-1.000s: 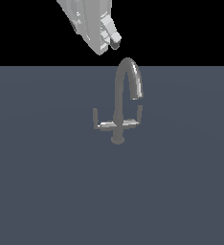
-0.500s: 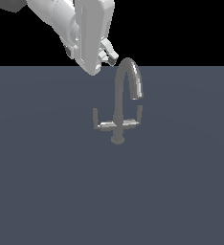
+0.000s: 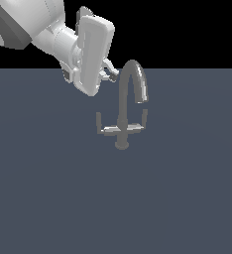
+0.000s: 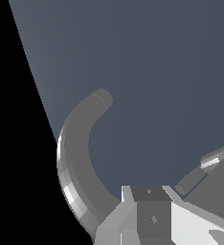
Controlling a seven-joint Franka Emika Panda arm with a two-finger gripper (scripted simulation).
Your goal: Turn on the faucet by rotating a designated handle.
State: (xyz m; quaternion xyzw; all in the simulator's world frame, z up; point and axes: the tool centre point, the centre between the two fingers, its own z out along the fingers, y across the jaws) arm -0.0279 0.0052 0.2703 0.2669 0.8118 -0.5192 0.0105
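Exterior view, left to right: white arm point(image 3: 43, 30) enters from the upper left corner. Its gripper point(image 3: 109, 74) hangs just beside the top of the spout; fingers stick out to the right of the hand, tips together. Handle point(image 3: 104, 126) sticks out to the exterior view's left, tip upturned, well below the gripper and untouched. Faucet point(image 3: 123, 116) stands upright mid-floor point(image 3: 48, 198); spout tip curves down on the right side. Wrist view: spout arch point(image 4: 78, 153) close, lever point(image 4: 214, 162) at edge.
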